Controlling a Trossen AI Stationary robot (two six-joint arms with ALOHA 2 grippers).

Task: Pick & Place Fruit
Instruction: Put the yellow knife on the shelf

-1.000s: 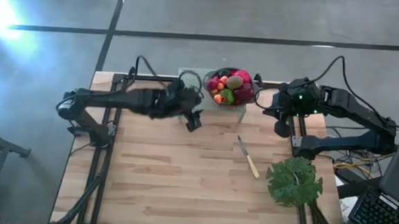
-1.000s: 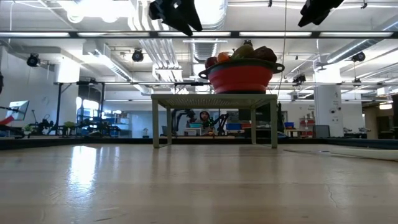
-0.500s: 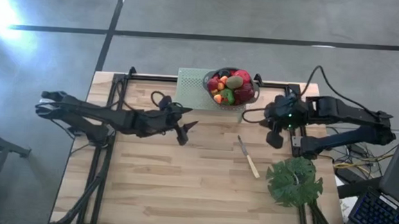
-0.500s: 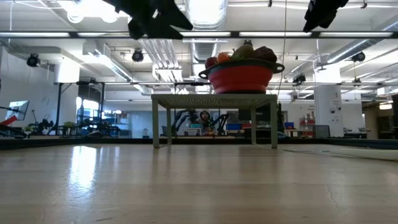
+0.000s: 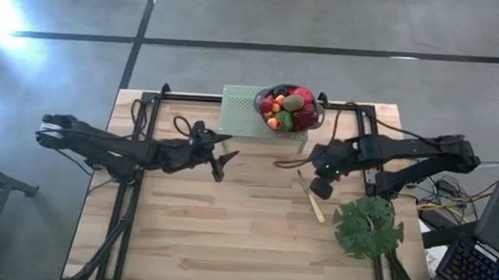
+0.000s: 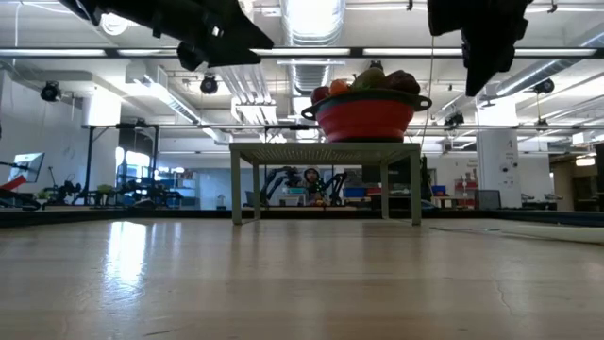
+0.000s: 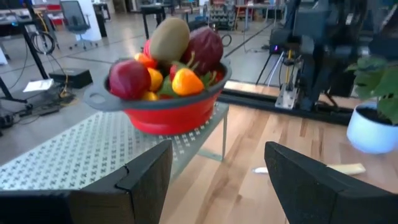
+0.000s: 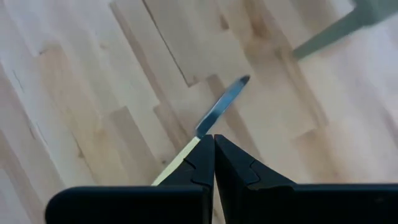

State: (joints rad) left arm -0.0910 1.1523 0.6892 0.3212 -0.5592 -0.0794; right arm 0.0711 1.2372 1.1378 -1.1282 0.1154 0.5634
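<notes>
Many small toy fruits (image 5: 288, 108) sit heaped in the red colander (image 7: 180, 115) on the far stand, light, hard and probably slick, best pinched across the middle; left gripper (image 5: 222, 160) fingers spread, empty, right gripper (image 5: 320, 186) fingers clenched above the knife (image 5: 310, 197).

Robotics lab: open hall, ceiling ducts (image 6: 274, 80), equipment benches (image 6: 142, 194), office chair (image 7: 78, 15).

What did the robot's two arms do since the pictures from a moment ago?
The left gripper pulled back from beside the bowl of fruit toward the left and down the table, its fingers open and empty. The right gripper swung away from the bowl and came down over the knife, fingers shut, holding nothing. The bowl, the stand, the knife and the leaf stayed put.
</notes>
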